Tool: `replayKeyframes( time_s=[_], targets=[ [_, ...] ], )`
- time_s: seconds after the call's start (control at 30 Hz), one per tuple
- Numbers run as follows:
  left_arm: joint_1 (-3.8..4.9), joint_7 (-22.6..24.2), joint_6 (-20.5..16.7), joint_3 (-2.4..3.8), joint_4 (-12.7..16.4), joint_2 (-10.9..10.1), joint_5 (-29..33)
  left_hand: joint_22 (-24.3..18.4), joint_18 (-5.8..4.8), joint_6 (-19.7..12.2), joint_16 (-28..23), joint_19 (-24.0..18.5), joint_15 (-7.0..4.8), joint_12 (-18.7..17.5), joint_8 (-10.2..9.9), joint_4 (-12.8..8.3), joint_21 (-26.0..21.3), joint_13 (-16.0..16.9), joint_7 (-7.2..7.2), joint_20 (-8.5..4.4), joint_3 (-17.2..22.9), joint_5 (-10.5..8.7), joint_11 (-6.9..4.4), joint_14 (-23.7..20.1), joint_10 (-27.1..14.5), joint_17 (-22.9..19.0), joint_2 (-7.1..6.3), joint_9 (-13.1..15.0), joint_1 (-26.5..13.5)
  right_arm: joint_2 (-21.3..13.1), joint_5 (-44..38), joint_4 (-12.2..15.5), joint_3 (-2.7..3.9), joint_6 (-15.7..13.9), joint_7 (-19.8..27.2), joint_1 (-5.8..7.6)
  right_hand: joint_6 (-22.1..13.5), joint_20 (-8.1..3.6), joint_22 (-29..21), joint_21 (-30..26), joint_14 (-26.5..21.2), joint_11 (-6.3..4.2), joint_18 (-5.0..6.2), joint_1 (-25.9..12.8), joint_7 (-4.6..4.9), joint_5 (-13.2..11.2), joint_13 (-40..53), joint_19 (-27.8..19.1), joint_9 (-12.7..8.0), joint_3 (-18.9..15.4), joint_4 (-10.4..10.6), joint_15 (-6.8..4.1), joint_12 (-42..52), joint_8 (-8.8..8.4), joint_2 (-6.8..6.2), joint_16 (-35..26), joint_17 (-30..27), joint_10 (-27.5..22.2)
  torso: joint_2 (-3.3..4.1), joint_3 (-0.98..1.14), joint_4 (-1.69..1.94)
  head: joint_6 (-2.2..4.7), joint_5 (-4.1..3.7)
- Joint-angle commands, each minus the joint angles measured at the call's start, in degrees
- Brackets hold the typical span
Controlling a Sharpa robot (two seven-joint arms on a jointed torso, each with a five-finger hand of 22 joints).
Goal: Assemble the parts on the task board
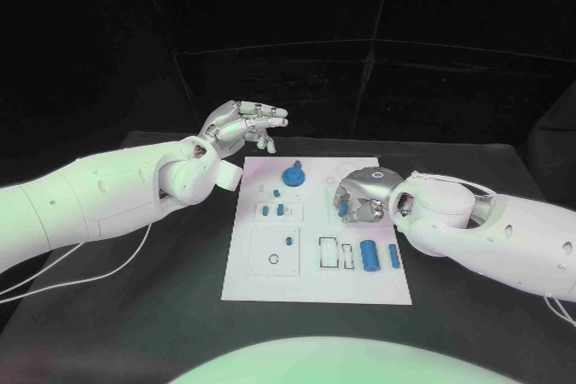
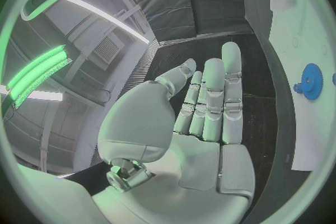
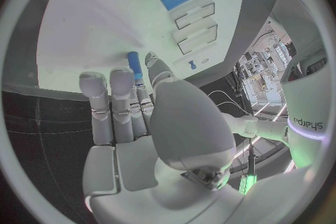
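While my right robot hand (image 1: pixel 360 196) hovers low over the right side of the task board (image 1: pixel 315 284), just right of centre in the head frame, a small blue part (image 3: pixel 134 64) shows between its fingertips in the right wrist view. It looks pinched there, though I cannot be sure the fingers are actually closed on it. Its long axis seems to run along the fingers, pointing toward the board.

My left robot hand (image 1: pixel 244 124) is raised in the upper left of the head frame, beyond the board's far left corner, fingers close together and nothing in it. The right one is clearly nearer the work.

Below the right robot hand in the head frame, toward the lower right of the board, two blue cylinders (image 1: pixel 369 255) lie side by side with their long axes running up and down the picture, next to the outlined rectangular slots (image 1: pixel 328 252). A blue gear (image 1: pixel 293 177) stands near the top centre of the board, and smaller blue pieces (image 1: pixel 274 209) sit in the middle left.

My judgement: the next move turns on lining that part up with its seat directly under the right robot hand. The cylinders lie close, so I would watch the fingers do not nudge them. The black worktop (image 1: pixel 144 309) carries the board.
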Motion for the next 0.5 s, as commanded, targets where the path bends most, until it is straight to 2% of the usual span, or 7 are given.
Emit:
replayKeyframes(
  time_s=[0.03,0.13,0.2,0.23,0.33,0.43,0.5],
  targets=[
    [0.05,0.2,0.8,0.04,0.0,0.1,0.3,-0.1,0.80,-0.5,0.3,0.3,0.18,0.3,0.3,0.0,-0.2,0.1,0.04,0.12,-0.3,0.13,0.08,-0.2,-0.5,-0.1,0.48,0.1,0.3,0.1,-0.5,-0.1,0.04,0.8,-0.2,0.10,0.6,0.00,0.2,0.4,0.3,-0.14,0.08,0.4,0.07,-0.4,-0.1,0.3,0.1,0.7,0.0,-0.32,-0.1,0.38,0.46,0.4,0.1,0.6,-0.04,-0.01,0.02,-0.01,0.00],
    [0.05,0.2,0.8,0.04,0.0,0.1,0.3,-0.1,0.80,-0.5,0.3,0.3,0.18,0.3,0.3,0.0,-0.2,0.1,0.04,0.12,-0.3,0.13,0.08,-0.2,-0.5,-0.1,0.48,0.1,0.3,0.1,-0.5,-0.2,0.04,0.5,-0.1,0.10,0.8,-0.02,0.4,0.6,0.3,-0.15,0.04,0.5,0.14,-0.8,-0.1,0.4,0.0,1.2,0.0,-0.37,-0.3,0.36,0.65,0.5,0.3,0.9,-0.04,-0.03,0.03,-0.02,-0.01],
    [0.04,0.2,0.8,0.04,0.0,0.1,0.3,-0.1,0.80,-0.5,0.3,0.3,0.18,0.3,0.3,0.0,-0.2,0.1,0.04,0.12,-0.3,0.13,0.08,-0.2,-0.5,-0.1,0.48,0.1,0.3,0.1,-0.5,-0.2,0.04,0.2,-0.1,0.10,1.3,-0.06,1.2,1.2,0.5,-0.16,-0.13,0.8,0.20,-2.0,-0.2,0.9,0.0,2.6,0.0,-0.46,-0.6,0.26,0.88,1.3,1.1,1.7,-0.01,-0.05,0.04,-0.03,-0.01],
    [0.04,0.2,0.9,0.04,0.0,0.1,0.3,-0.1,0.80,-0.5,0.3,0.3,0.18,0.3,0.3,0.0,-0.2,0.1,0.04,0.12,-0.3,0.13,0.08,-0.2,-0.5,-0.1,0.48,0.1,0.3,0.1,-0.5,-0.3,0.04,0.1,-0.1,0.10,1.7,-0.10,1.8,1.6,0.7,-0.23,-0.24,0.9,0.19,-2.7,-0.2,1.3,0.0,3.5,0.0,-0.50,-0.8,0.25,1.10,1.8,1.8,2.2,-0.01,-0.05,0.04,-0.03,-0.01],
    [0.04,0.1,0.9,0.04,0.0,0.1,0.3,-0.1,0.80,-0.5,0.3,0.3,0.18,0.3,0.3,0.0,-0.2,0.1,0.04,0.12,-0.3,0.13,0.08,-0.2,-0.5,-0.1,0.48,0.1,0.3,0.2,-0.5,-0.3,0.04,-0.2,-0.2,0.10,2.8,-0.26,3.1,2.6,0.9,-0.42,-0.48,1.5,0.07,-7.1,-0.2,1.9,0.0,7.0,0.0,-0.74,-1.4,0.26,1.94,3.0,3.0,3.8,0.00,-0.05,0.03,-0.06,-0.05],
    [0.04,0.1,0.9,0.04,0.0,0.0,0.3,-0.1,0.80,-0.5,0.3,0.3,0.18,0.3,0.3,0.0,-0.2,0.1,0.04,0.12,-0.3,0.13,0.08,-0.2,-0.5,-0.1,0.48,0.1,0.3,0.2,-0.5,-0.4,0.04,-0.5,-0.3,0.10,3.6,-0.42,4.6,3.6,1.1,-0.63,-0.72,2.0,0.06,-9.3,-0.1,2.6,0.0,10.1,-0.3,-0.89,-1.8,0.24,2.19,4.1,4.3,5.2,-0.01,-0.08,0.05,-0.05,-0.10],
    [0.04,0.1,0.8,0.04,0.1,-0.1,0.3,-0.1,0.80,-0.5,0.3,0.3,0.18,0.3,0.3,0.0,-0.2,0.1,0.04,0.12,-0.3,0.13,0.08,-0.2,-0.5,-0.1,0.48,0.1,0.3,0.2,-0.5,-0.5,0.04,-0.8,-0.3,0.10,4.1,-0.52,5.4,4.2,1.2,-0.75,-0.87,2.1,0.08,-9.6,-0.1,3.0,0.0,12.2,-0.6,-0.98,-2.1,0.26,1.92,4.7,4.9,6.1,-0.04,-0.07,0.03,-0.10,-0.12]
  ],
)
